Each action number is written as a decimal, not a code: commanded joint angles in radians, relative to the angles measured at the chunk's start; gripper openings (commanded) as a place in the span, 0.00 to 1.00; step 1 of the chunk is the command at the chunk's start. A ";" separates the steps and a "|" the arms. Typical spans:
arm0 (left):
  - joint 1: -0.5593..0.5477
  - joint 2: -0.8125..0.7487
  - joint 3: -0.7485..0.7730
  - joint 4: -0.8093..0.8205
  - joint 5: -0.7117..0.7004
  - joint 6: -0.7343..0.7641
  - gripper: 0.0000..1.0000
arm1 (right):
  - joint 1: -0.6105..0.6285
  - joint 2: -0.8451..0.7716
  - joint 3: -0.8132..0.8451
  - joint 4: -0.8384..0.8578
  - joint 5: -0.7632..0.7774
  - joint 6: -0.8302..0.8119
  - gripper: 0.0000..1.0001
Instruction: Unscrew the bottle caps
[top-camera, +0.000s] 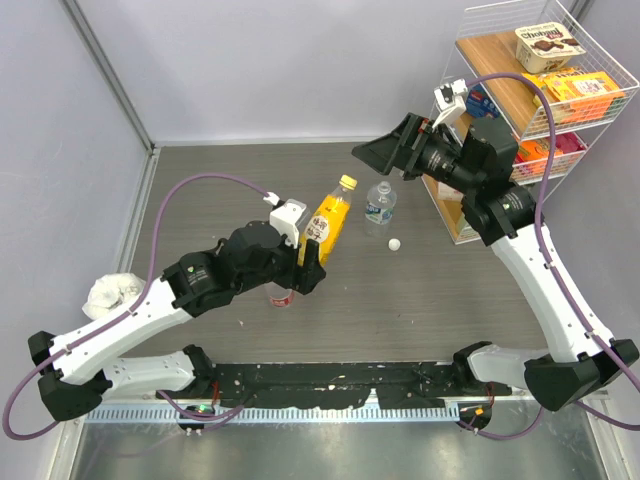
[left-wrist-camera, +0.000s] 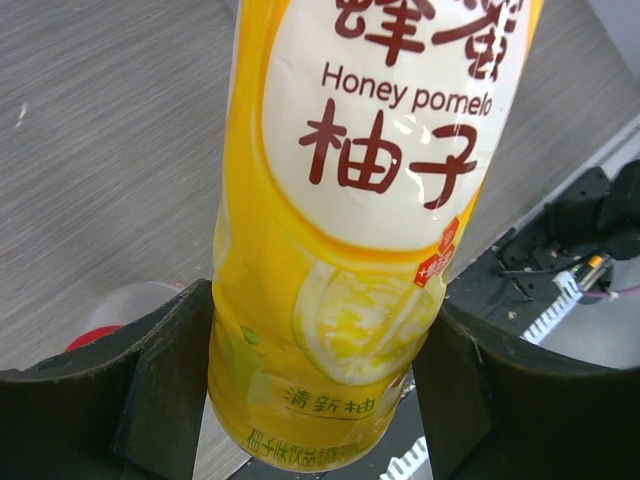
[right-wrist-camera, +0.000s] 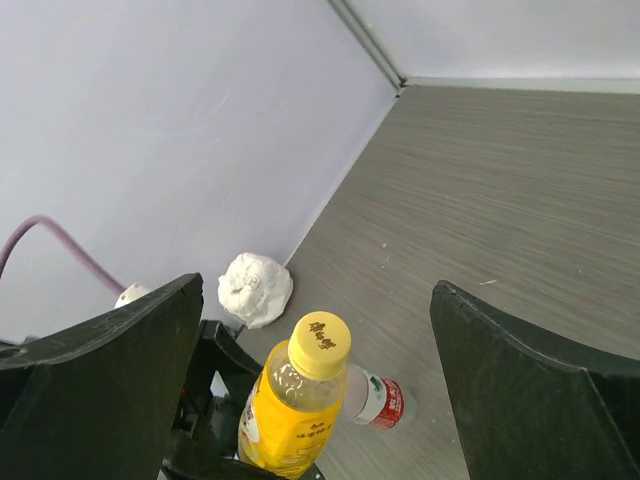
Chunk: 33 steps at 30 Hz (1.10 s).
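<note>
The grey table (top-camera: 450, 300) is seen under both arms, with a wire rack (top-camera: 560, 90) of snack boxes just behind the right gripper (top-camera: 372, 155). The left gripper (top-camera: 312, 255) is clamped on the lower body of the yellow-orange bottle (top-camera: 330, 222), one finger pressed on each side, as seen in the left wrist view; the bottle is tilted, top away from the arm. The right gripper is raised, fingers spread wide, nothing held or touched, and the yellow bottle's top is seen between them in the right wrist view. A clear bottle with blue-white label (top-camera: 380, 207) is stood below the right gripper, near the held bottle's top. A red-label bottle (right-wrist-camera: 375, 398) is placed under the left wrist, mostly hidden. A crumpled white cloth (top-camera: 112, 293) is left beside the left forearm. The yellow cap (top-camera: 347, 183) is on its bottle. A small white cap (top-camera: 396, 244) is lying on the table beside the blue-label bottle.
</note>
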<state>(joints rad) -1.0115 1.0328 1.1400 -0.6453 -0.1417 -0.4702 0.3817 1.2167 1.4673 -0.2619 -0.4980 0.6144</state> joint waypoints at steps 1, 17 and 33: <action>0.002 0.029 0.041 -0.027 -0.122 -0.005 0.38 | 0.005 0.017 0.042 -0.016 0.116 0.085 1.00; 0.001 0.058 0.090 -0.051 -0.194 -0.013 0.27 | 0.169 0.187 0.134 -0.105 0.234 0.133 0.73; 0.002 0.015 0.101 -0.071 -0.210 -0.018 0.23 | 0.167 0.132 0.059 -0.034 0.265 0.202 0.62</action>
<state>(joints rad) -1.0115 1.0893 1.1938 -0.7246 -0.3222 -0.4732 0.5461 1.4120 1.5372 -0.3656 -0.2657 0.7799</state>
